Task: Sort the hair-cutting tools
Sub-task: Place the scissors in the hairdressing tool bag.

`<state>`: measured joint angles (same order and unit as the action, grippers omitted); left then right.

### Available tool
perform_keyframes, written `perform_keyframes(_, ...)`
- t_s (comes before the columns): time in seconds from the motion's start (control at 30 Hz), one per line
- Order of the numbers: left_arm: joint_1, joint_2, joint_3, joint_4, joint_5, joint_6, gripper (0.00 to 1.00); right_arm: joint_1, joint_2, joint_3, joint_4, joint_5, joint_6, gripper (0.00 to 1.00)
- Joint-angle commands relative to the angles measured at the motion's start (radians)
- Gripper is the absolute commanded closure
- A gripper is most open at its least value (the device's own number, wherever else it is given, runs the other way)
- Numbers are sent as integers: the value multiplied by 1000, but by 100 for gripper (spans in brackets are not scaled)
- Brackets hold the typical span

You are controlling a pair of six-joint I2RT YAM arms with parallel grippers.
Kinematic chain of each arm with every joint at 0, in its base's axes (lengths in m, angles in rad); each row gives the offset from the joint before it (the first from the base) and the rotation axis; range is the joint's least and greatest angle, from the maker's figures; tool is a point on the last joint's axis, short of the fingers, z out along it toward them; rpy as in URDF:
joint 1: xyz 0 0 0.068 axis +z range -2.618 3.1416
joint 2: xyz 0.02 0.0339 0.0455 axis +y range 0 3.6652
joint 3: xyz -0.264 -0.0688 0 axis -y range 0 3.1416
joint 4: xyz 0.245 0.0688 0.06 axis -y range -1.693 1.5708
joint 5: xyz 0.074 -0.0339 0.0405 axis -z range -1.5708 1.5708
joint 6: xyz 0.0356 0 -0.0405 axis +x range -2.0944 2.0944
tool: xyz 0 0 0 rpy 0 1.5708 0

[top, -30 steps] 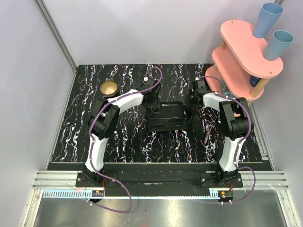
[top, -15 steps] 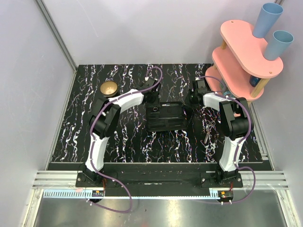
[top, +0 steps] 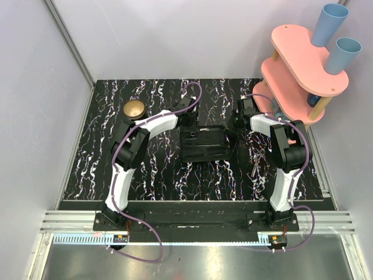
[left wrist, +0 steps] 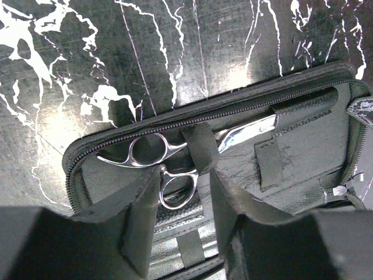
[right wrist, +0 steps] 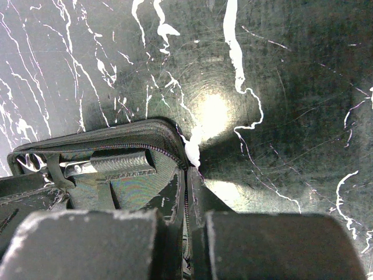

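A black case (top: 204, 146) lies open in the middle of the table. One pair of silvery scissors (left wrist: 233, 135) sits inside it under an elastic strap (left wrist: 201, 149). My left gripper (left wrist: 185, 175) is over the case's far-left end (top: 187, 125). Its jaws are closed in on the scissors' lower finger loop (left wrist: 175, 201), the left finger against the loop and the right against the strap. My right gripper (right wrist: 187, 181) is shut on the case's zipper rim (right wrist: 169, 131) at the far-right corner (top: 238, 124). Loose scissors (top: 257, 156) lie on the table right of the case.
A small brass bowl (top: 134, 108) stands at the far left of the black marbled table (top: 157, 175). A pink three-tier stand (top: 303, 70) with two blue cups (top: 329, 23) stands at the far right corner. Grey walls close in the left and back.
My left gripper's jaws have narrowed around the scissors' finger loop and the wrist shifted slightly. The right gripper has kept its hold on the case rim.
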<state>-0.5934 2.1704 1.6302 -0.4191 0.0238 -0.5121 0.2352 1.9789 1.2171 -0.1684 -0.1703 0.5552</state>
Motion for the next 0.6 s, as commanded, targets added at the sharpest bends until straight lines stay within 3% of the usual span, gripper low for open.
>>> perform_keyframes(0.0,-26,9,42,91,42,6,53,55,74,-47,-98,-117,15,100)
perform_keyframes(0.2,-20,-67,17,51,-80,32,32,55,5,-4,-125,-54,-6,100)
perform_keyframes(0.33,-17,-159,-10,45,-130,44,29,53,-55,35,-157,7,-23,95)
perform_keyframes(0.5,-16,-263,-47,42,-156,61,24,55,-159,96,-215,66,-35,67)
perform_keyframes(0.53,-16,-300,-71,40,-171,63,18,53,-173,107,-256,96,-35,56)
perform_keyframes(0.57,-16,-320,-84,42,-179,64,15,53,-202,120,-279,113,-40,53)
